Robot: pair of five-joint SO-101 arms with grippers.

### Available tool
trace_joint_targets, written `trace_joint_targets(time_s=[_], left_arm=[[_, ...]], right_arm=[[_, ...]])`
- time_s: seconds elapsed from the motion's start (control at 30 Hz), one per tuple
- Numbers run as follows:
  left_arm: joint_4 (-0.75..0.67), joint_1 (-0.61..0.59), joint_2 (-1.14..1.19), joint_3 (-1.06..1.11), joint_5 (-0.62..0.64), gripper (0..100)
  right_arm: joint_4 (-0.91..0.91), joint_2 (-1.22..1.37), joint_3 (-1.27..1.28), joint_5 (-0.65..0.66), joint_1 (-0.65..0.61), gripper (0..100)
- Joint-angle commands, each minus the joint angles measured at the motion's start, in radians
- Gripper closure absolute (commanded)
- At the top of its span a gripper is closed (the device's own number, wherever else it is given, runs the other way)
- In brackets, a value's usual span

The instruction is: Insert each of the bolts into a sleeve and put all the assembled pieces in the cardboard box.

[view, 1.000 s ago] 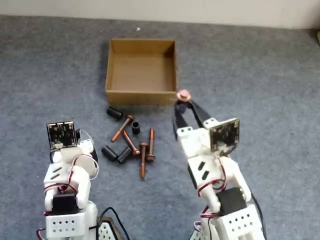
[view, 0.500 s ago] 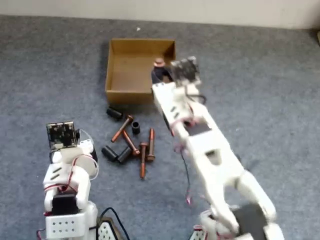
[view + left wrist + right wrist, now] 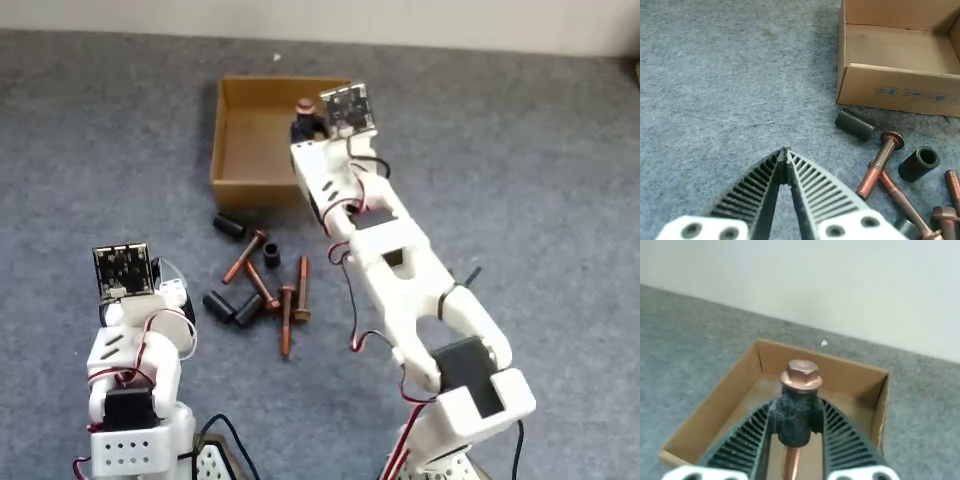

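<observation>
Robotics lab setup: two white robot arms (image 3: 400, 270) on a grey carpeted tabletop (image 3: 540, 200), plain pale wall (image 3: 400, 20) behind.

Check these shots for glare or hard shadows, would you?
High view: soft, even light; the loose bolts throw only faint shadows on the carpet. Left wrist view: the cardboard box lays a thin soft shadow on the carpet at its foot, no glare. Right wrist view: the bolt head, above the sleeve held in the right claw, carries a mild sheen.
</observation>
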Motion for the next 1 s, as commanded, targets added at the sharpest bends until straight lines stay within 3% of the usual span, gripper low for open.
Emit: trace_joint_targets(time_s=[0.0, 0.43, 0.57, 0.73, 0.97], left_arm=[[-0.021, -0.012, -0.007, -0.004, -0.017, 99], [-0.021, -0.013, -0.007, -0.004, -0.017, 99], [-0.021, -0.013, -0.007, -0.004, -0.017, 99], [-0.021, -0.013, -0.007, -0.004, -0.017, 99], [-0.021, -0.013, -0.007, -0.004, -0.017, 99]], right_arm=[[0.002, -0.071, -0.058, -0.008, -0.002, 91.5], [0.01, -0.068, -0.054, -0.011, -0.007, 91.0], [0.091, -0.073, -0.064, -0.008, -0.007, 89.6], [0.189, -0.074, -0.065, -0.011, -0.007, 78.6], [0.288, -0.17, -0.059, -0.006, -0.007, 78.5]])
